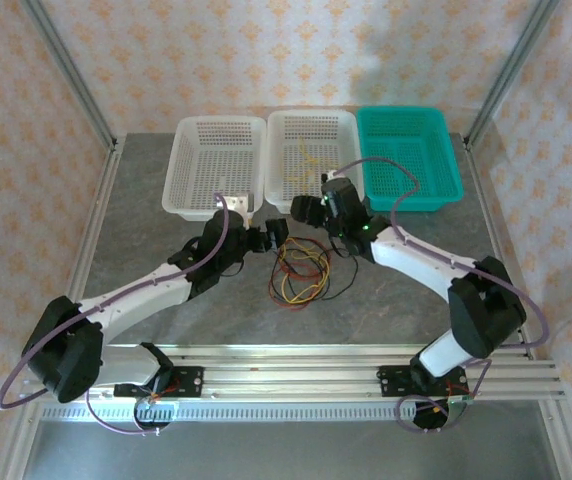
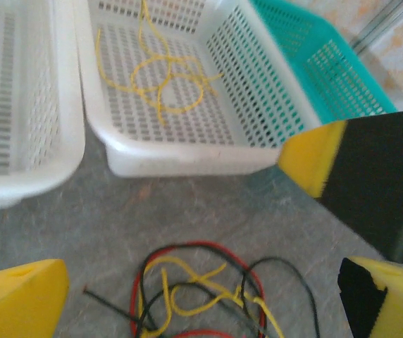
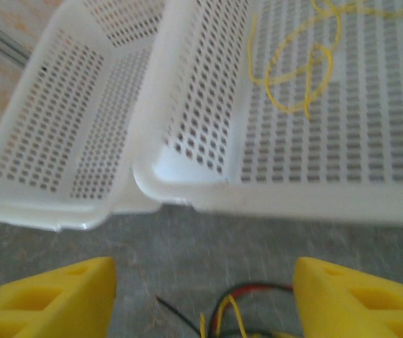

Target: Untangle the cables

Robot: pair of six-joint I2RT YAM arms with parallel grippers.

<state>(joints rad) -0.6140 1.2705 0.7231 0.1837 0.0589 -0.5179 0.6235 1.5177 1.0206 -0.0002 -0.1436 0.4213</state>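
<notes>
A mixed tangle of red, yellow and black cables [image 1: 301, 272] lies on the grey table between the two arms. In the left wrist view the cables [image 2: 201, 289] lie below and between the yellow fingers, untouched. My left gripper [image 1: 266, 238] stands wide open just left of the tangle's far edge. My right gripper [image 1: 311, 208] is open beyond the tangle, near the middle basket, and the cables' far end [image 3: 240, 310] shows low between its fingers. A separate yellow cable [image 1: 304, 160] lies in the middle white basket [image 1: 331, 150]; the wrist views show that yellow cable [image 2: 166, 77] [image 3: 300, 63] too.
Three baskets stand in a row at the back: a white one [image 1: 216, 165] on the left, the middle white one, and a teal one [image 1: 411, 160] on the right. The right gripper's yellow-and-black finger [image 2: 342, 155] crosses the left wrist view.
</notes>
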